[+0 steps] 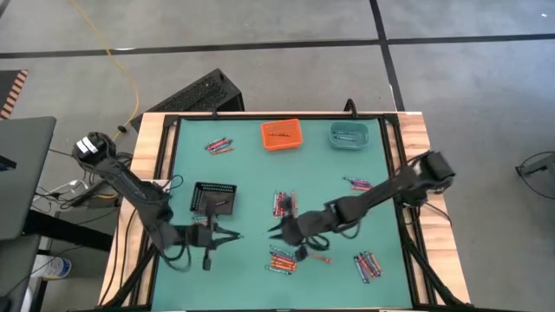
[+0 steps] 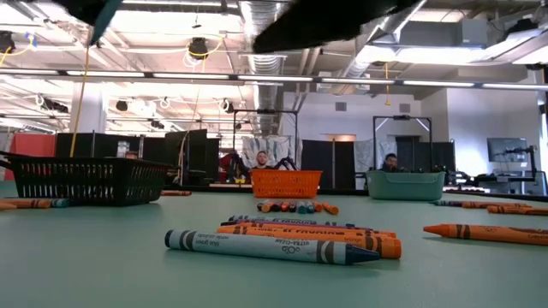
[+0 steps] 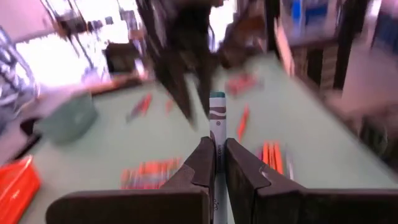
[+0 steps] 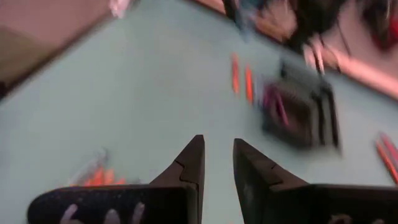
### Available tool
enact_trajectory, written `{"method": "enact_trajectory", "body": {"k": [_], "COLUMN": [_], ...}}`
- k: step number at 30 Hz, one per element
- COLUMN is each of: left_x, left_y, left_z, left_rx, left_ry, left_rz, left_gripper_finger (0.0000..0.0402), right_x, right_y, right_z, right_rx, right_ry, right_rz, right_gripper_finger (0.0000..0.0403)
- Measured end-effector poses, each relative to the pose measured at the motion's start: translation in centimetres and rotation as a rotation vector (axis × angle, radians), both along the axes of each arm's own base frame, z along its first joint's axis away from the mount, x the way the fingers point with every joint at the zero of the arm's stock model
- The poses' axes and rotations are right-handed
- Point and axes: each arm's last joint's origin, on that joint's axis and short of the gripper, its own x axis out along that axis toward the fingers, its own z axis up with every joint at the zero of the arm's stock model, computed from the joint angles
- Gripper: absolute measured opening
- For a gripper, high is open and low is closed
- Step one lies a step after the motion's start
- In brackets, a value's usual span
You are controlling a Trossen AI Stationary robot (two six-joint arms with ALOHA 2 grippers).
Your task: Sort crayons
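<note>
My left gripper (image 1: 229, 234) hovers near the table's front left, just in front of the black bin (image 1: 214, 198), and is shut on a blue-teal crayon (image 3: 217, 118). My right gripper (image 1: 276, 230) is open and empty above the table's middle front, facing the left gripper; it also shows in its own wrist view (image 4: 217, 146). Orange-red, blue and purple crayons lie flat in small heaps: in front of the right gripper (image 1: 282, 260), in the middle (image 1: 284, 204), at the front right (image 1: 367, 265), at the right (image 1: 357, 184) and at the far left (image 1: 218, 145). My left gripper pinches the crayon's wrapped shaft (image 3: 217, 140) between its two fingers. The fingers lie across the crayon. Its blue-teal end (image 3: 217, 97) sticks up above the fingertips, and it is lifted clear of the table.
An orange bin (image 1: 282, 134) and a teal bin (image 1: 349, 134) stand at the table's far edge. In the low view a heap of crayons (image 2: 274, 244) lies close to the camera. The table has a raised black frame (image 1: 156, 147). People sit in the room beyond.
</note>
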Motion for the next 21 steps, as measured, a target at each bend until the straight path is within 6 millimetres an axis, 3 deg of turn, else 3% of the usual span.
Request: {"method": "enact_trajectory", "body": {"k": [4, 9, 14, 21], "left_x": [-0.1, -0.3, 0.0, 0.7], "left_y": [1.6, 2.5, 2.9, 4.0], "left_z": [-0.2, -0.2, -0.1, 0.0], "left_rx": [-0.067, -0.083, -0.081, -0.079], "left_ry": [-0.152, -0.255, -0.264, -0.275], "left_rz": [-0.062, -0.146, -0.154, -0.101], "left_gripper_finger": [0.0007, 0.0007, 0.0007, 0.0007], "right_x": [2.1, 2.9, 3.4, 3.6], "right_y": [-0.1, -1.7, -2.8, -3.5], "right_z": [-1.4, -0.9, 0.5, 0.6], "right_rx": [-0.01, 0.065, 0.133, 0.105], "right_ry": [-0.15, -0.201, -0.329, -0.346], "right_rz": [0.039, 0.045, 0.121, 0.129], "right_gripper_finger": [0.0079, 0.0088, 0.0127, 0.0196]}}
